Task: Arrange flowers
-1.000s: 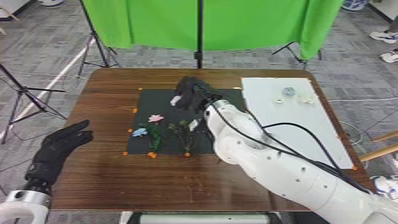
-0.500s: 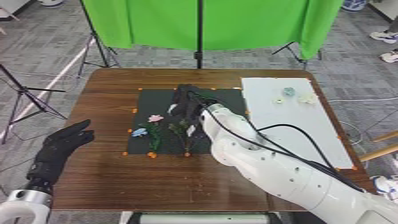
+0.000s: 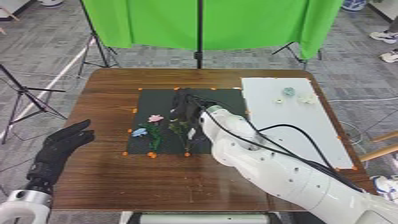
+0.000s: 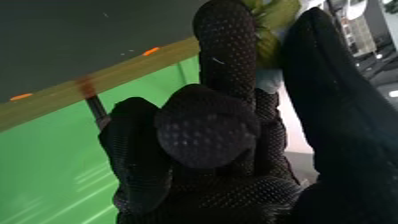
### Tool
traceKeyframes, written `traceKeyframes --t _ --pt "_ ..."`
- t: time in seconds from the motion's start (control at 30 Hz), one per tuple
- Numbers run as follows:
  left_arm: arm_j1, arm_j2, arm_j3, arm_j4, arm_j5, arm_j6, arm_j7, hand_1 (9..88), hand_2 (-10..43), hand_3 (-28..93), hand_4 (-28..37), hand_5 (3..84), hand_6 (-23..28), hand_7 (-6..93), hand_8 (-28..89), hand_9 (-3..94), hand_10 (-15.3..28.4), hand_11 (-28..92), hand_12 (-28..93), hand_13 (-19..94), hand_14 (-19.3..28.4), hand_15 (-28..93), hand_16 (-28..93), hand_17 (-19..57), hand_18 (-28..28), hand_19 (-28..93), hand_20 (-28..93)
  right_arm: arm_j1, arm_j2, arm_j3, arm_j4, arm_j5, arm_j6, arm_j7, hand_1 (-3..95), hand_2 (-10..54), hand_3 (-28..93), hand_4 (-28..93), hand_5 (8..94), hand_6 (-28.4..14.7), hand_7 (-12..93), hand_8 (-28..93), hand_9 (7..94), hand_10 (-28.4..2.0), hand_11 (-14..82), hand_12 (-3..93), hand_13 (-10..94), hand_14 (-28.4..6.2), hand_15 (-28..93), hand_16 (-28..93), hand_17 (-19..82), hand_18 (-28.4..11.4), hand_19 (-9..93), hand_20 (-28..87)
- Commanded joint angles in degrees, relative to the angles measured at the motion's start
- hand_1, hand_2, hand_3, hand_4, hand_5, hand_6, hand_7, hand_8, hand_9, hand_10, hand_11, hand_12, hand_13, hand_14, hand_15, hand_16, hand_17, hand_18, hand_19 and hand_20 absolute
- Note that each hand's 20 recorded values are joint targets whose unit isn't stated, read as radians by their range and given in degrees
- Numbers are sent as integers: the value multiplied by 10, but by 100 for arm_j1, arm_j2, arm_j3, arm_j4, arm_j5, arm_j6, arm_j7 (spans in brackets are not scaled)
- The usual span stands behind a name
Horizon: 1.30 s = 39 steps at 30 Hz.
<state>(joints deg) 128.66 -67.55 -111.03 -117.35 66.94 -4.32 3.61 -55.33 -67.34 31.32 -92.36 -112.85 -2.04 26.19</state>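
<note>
Right robot hand point(image 3: 184, 109) over black mat point(image 3: 153, 102), partly closed, pale flower point(image 4: 269, 80) with green leaves point(image 4: 277, 15) pinched between thumb and fingers.

Pink flower point(image 3: 155, 118) and blue flower point(image 3: 139, 132) on mat, left of that hand, green stems point(image 3: 155, 141) running toward near edge; another leafy stem point(image 3: 186, 141) just beside, right. White board point(image 3: 266, 122) on bench point(image 3: 107, 175), right of mat, has pale blue flower head point(image 3: 289, 91), cream flower head point(image 3: 307, 99), smaller bloom point(image 3: 279, 100). Left robot hand point(image 3: 60, 147) off left side of mat, fingers loosely extended, nothing held.
</note>
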Motion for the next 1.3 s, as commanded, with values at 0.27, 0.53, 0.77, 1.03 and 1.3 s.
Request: traceKeyframes --t 0.27,0.53,0.77,1.03,1.3 --pt "40 -26 -5 42 14 -74 -33 331 59 648 -107 419 62 87 -57 431 142 174 106 359 185 147 4 83 127 104 186 -26 4 -26 11 -291 -159 -43 411 -95 665 -175 666 14 190 -101 839 -105 275 252 914 -10 561 386 603 -154 932 564" --pt "39 -18 -15 42 8 -82 -55 330 58 649 -107 419 62 87 -57 431 142 175 106 359 184 147 4 83 128 103 186 -61 84 -72 38 -636 -150 -103 413 -95 664 -177 660 15 190 -102 837 -105 277 253 911 -11 562 386 601 -154 932 564" --pt "27 10 -19 43 4 -99 -75 330 58 649 -107 419 62 87 -57 431 141 175 106 359 184 147 4 83 128 103 186 -63 168 13 -68 -695 151 -103 412 -95 665 -176 660 15 191 -102 833 -106 278 254 906 -16 566 385 595 -155 932 563" --pt "63 9 -48 19 0 -92 -92 331 58 647 -108 420 62 88 -57 430 141 175 106 359 184 147 5 83 128 104 185 -226 366 270 -819 318 649 -455 352 -79 668 -156 689 11 200 -102 824 -115 275 253 890 -29 582 379 583 -160 932 564" --pt "27 -30 -13 32 25 -100 -30 331 58 647 -108 420 63 86 -57 431 142 175 106 359 184 147 4 83 128 103 185 -188 190 379 -1070 551 -1404 -332 291 116 642 -146 697 13 159 -108 894 -122 469 300 935 -36 661 367 650 -185 932 658"
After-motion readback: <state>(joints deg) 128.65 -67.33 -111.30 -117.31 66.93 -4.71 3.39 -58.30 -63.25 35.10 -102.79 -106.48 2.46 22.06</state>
